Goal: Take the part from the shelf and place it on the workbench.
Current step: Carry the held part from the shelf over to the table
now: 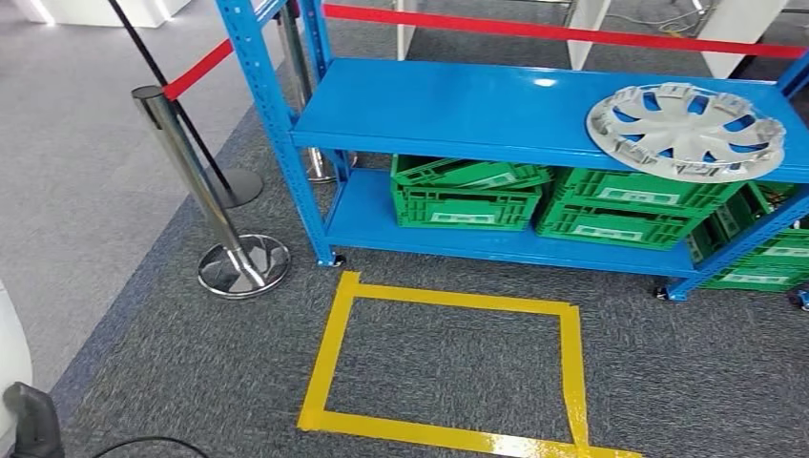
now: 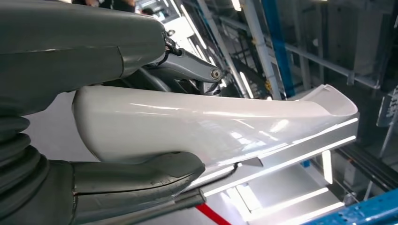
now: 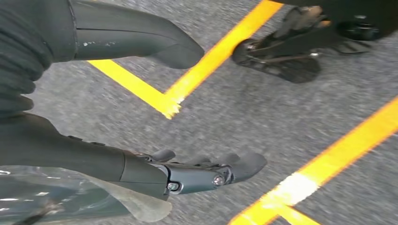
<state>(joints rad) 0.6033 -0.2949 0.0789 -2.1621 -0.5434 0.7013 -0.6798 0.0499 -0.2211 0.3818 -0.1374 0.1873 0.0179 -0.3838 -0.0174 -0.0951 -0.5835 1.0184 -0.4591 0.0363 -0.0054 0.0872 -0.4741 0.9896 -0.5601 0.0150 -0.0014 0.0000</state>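
A: While looking down from the head, seeing a blue shelf [image 1: 448, 110] standing across the far side of a grey carpet [image 1: 143, 315]?

B: Yes, and noticing its left upright [image 1: 272, 114] rising just beside a chrome stanchion [image 1: 205, 196] carrying a red belt [image 1: 572, 33] across the back.

A: Finding open room in front?

B: Finding bare carpet there, bordered by a rectangle of yellow tape [image 1: 334, 353] lying just short of the shelf's feet.

A: And spotting anything on the shelf?

B: Spotting a silver hubcap [image 1: 685, 131] lying flat on the middle level, toward the right end, reaching right up to the front lip. Also seeing green crates [image 1: 465, 194] sitting side by side on the level below it.

A: Holding anything in the right hand [image 3: 155, 171]?

B: Holding nothing; hanging low over the carpet near more yellow tape, with fingers stretched out and thumb [image 3: 141, 37] well apart from them.

A: And the left hand [image 2: 94, 51]?

B: Gripping the part, a glossy white shell, between thumb and fingers.

A: So placing the hubcap relative to both?

B: Placing it well apart from either hand, up on the shelf.
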